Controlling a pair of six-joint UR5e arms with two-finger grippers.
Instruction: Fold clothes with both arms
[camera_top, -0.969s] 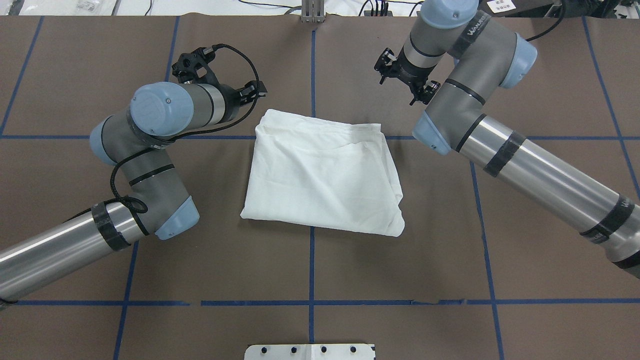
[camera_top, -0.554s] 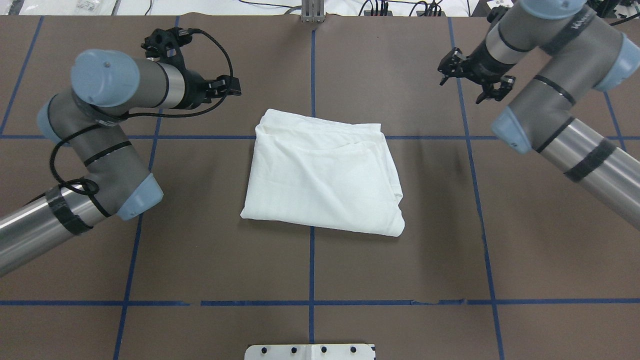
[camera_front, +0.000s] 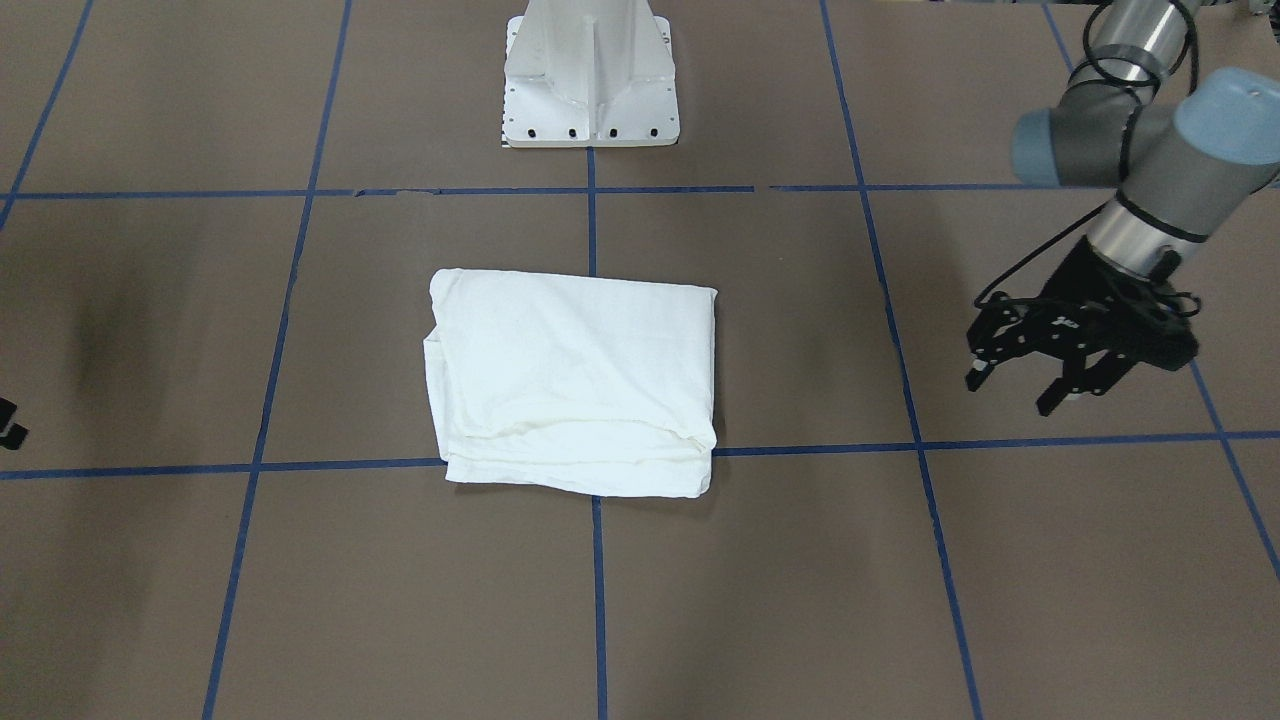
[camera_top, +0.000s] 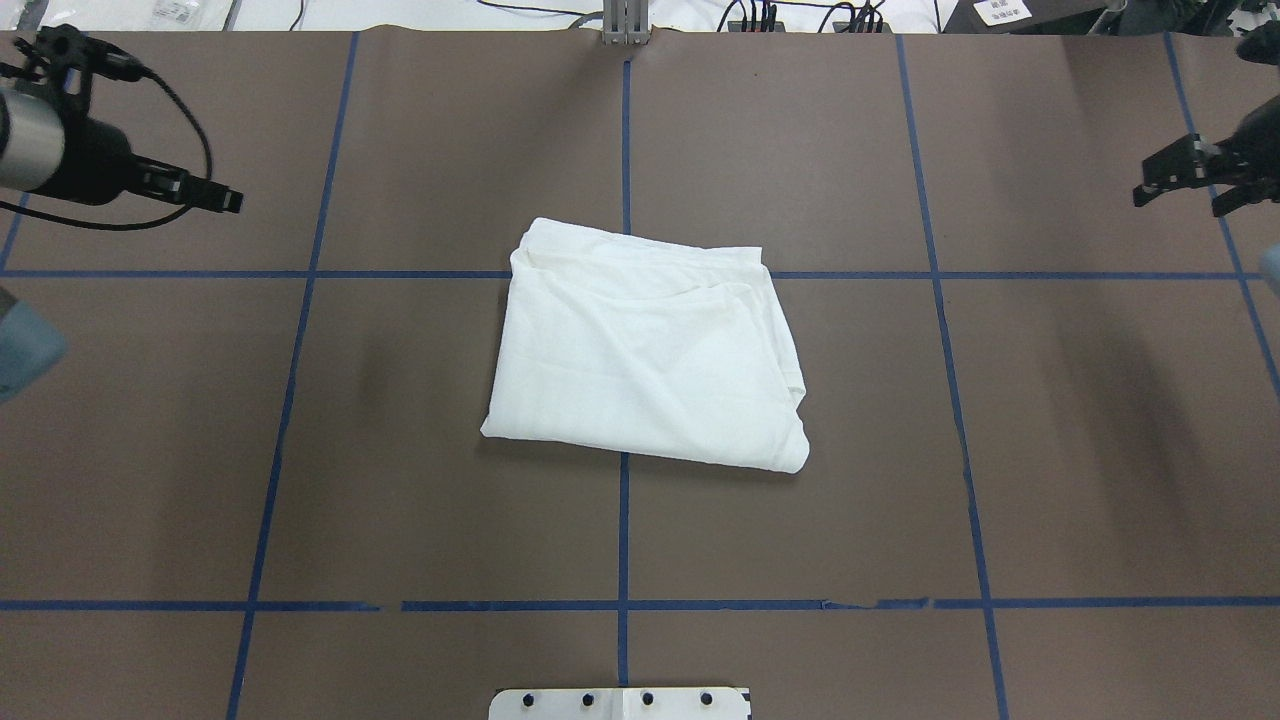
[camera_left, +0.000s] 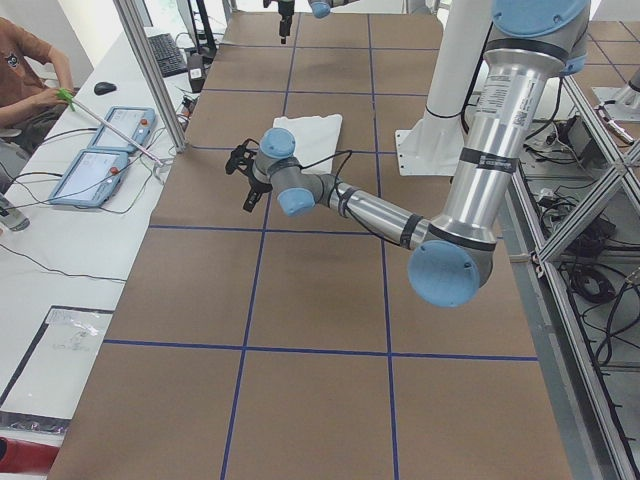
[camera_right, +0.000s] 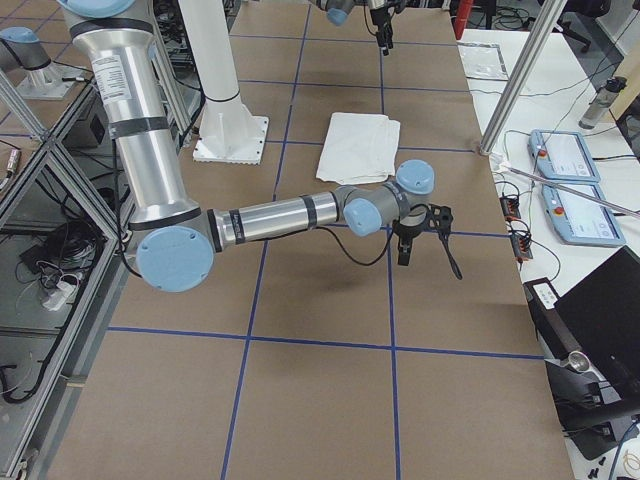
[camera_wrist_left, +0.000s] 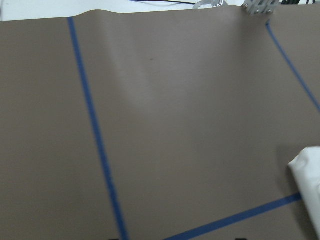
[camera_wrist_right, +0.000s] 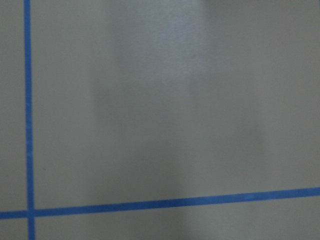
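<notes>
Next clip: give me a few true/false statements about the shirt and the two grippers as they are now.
1. The shirt lies folded on the table. True.
2. The left gripper grips the shirt. False: it is open, off to one side and apart from the shirt.
3. The shirt covers a crossing of blue tape lines. True.
4. The right gripper rests on the shirt. False: it is open, far off to the other side.

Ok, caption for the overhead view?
Folded shirt centred; left gripper and right gripper clear of it at opposite edges.
</notes>
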